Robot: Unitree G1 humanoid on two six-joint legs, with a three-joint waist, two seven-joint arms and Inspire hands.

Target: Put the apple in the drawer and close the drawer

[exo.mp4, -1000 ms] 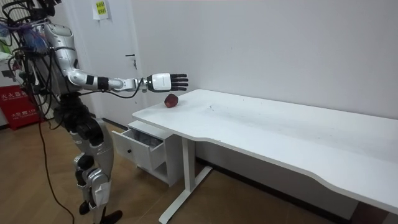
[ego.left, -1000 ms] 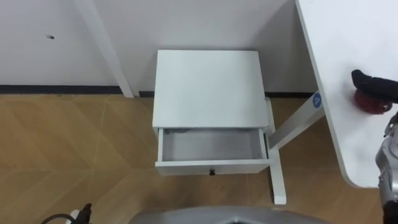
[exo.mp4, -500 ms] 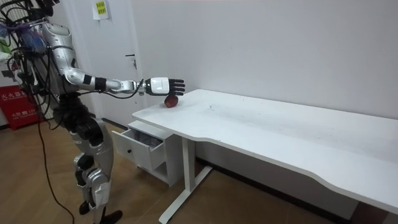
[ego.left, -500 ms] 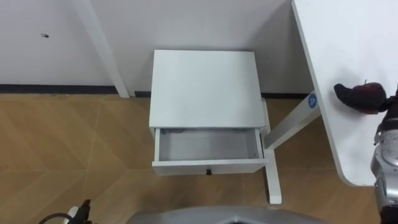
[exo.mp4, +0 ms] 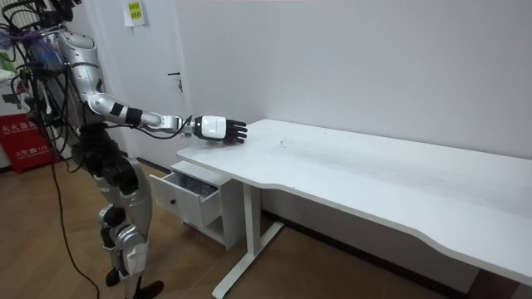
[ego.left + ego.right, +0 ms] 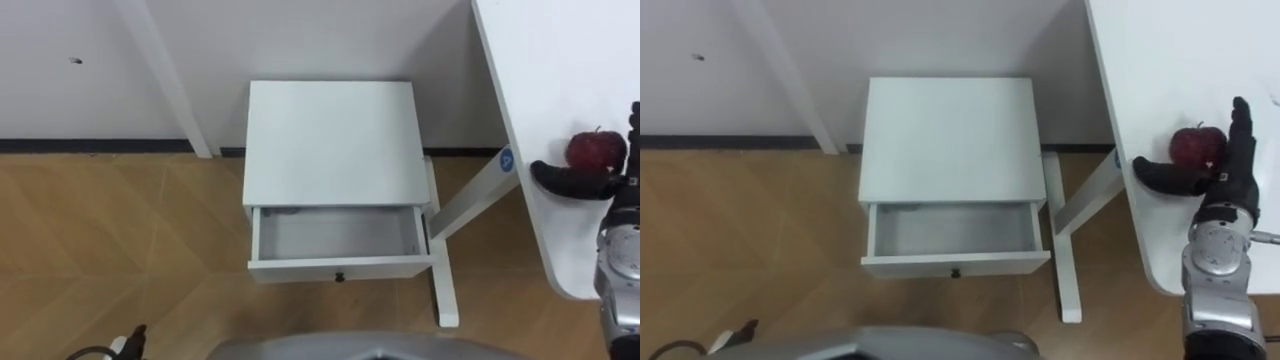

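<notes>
Item one: apple (image 6: 1196, 145), dark red, stem up, resting on the white desk (image 6: 1170, 60) near the end closest to the robot, not yet lifted. Item two: right hand (image 6: 1228, 188), lying low on the desk with the apple in the fork between thumb and fingers. The fingers (image 6: 1239, 125) run straight along the apple's right flank and the thumb (image 6: 1165, 175) is spread wide beneath its near side. The hand is wide and grips nothing; the posture reads as a cradle set up so that curling inward would enclose the fruit. Item three: low white cabinet (image 6: 945, 140), against the wall just beside the desk's slanted leg (image 6: 1080, 205). Item four: drawer (image 6: 950, 230), pulled out toward the robot, interior bare, small dark knob (image 6: 954, 272) centred on its front. It is presumably left out to take the apple from above before being pushed shut. Item five: what appears to be the left hand (image 6: 138, 338), at the lower left edge above the wooden floor (image 6: 740, 230); its state cannot be told. In the room view the robot stands upright beside the cabinet, right arm stretched level to the desk corner. Status, by judgement: grasp pending; carrying, placing and closing all remain.
</notes>
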